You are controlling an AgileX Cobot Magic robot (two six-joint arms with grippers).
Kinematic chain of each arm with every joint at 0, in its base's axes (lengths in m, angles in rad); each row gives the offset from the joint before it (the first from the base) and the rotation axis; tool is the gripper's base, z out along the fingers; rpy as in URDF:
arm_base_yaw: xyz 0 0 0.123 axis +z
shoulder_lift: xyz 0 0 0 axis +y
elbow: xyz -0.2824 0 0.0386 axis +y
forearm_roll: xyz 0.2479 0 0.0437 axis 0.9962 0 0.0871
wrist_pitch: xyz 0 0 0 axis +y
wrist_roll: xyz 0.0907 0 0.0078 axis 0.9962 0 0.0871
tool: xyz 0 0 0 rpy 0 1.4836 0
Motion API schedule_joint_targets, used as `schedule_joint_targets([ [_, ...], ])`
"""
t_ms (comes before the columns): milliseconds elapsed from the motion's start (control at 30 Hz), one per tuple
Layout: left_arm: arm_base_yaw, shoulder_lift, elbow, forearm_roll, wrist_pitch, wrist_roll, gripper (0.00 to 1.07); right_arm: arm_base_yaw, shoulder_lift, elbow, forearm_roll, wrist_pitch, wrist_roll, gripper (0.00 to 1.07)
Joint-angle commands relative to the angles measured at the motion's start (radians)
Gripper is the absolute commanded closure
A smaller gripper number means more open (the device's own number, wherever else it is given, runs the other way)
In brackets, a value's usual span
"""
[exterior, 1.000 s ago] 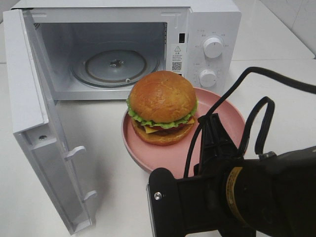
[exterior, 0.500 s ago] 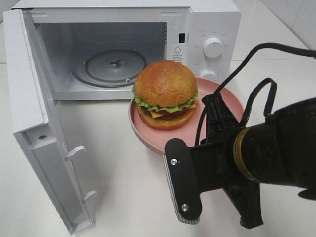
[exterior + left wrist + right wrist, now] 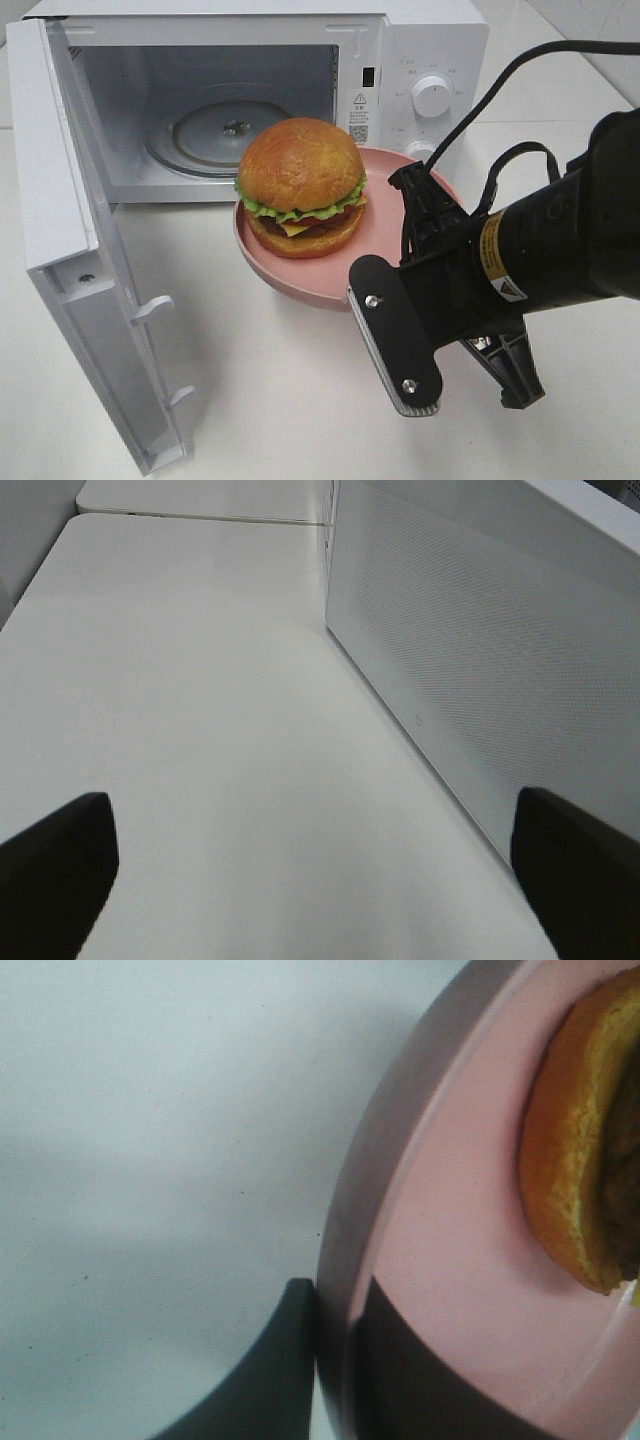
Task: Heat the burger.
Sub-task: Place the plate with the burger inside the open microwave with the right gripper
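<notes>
Where my right gripper (image 3: 418,200) is clamped on the rim of the pink plate (image 3: 385,232), I see the burger (image 3: 300,185) sitting on that plate just before the open mouth of the microwave (image 3: 420,60), its door (image 3: 60,200) swung wide. My left gripper (image 3: 310,880) hangs over the white table (image 3: 180,680), fingers spread well apart, beside a white dotted panel (image 3: 480,660).

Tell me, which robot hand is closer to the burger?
The right. The right gripper pinches the pink plate's rim beside the burger. The left gripper hangs open over table next to a white dotted panel, burger out of its sight.
</notes>
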Motion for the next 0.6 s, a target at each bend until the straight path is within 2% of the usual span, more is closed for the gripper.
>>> schedule_joint_targets([
  [33,-0.002,-0.016,-0.001,0.000,-0.011,-0.005,0.06,-0.028,-0.009,-0.017,0.097,-0.067,-0.155,1.07],
  [67,-0.002,-0.016,-0.001,0.000,-0.011,-0.005,0.06,-0.047,-0.009,-0.017,0.173,-0.079,-0.247,1.07],
  [100,-0.002,-0.016,-0.001,0.000,-0.011,-0.005,0.06,-0.047,-0.009,-0.017,0.173,-0.079,-0.247,1.07],
  [200,-0.002,-0.016,-0.001,0.000,-0.011,-0.005,0.06,-0.088,-0.009,-0.017,0.312,-0.090,-0.431,1.07],
  [267,-0.002,-0.016,-0.001,0.000,-0.011,-0.005,0.06,-0.097,-0.009,-0.017,0.344,-0.090,-0.484,1.07],
  [333,-0.002,-0.016,-0.001,0.000,-0.011,-0.005,0.06,-0.135,-0.009,-0.017,0.464,-0.114,-0.622,1.07],
  [433,-0.002,-0.016,-0.001,0.000,-0.011,-0.005,0.06,-0.145,-0.009,-0.017,0.500,-0.124,-0.653,1.07],
  [500,-0.002,-0.016,-0.001,0.000,-0.011,-0.005,0.06,-0.172,-0.009,-0.017,0.626,-0.142,-0.784,1.07],
  [600,-0.002,-0.016,-0.001,0.000,-0.011,-0.005,0.06,-0.177,-0.007,-0.017,0.629,-0.144,-0.800,1.07],
])
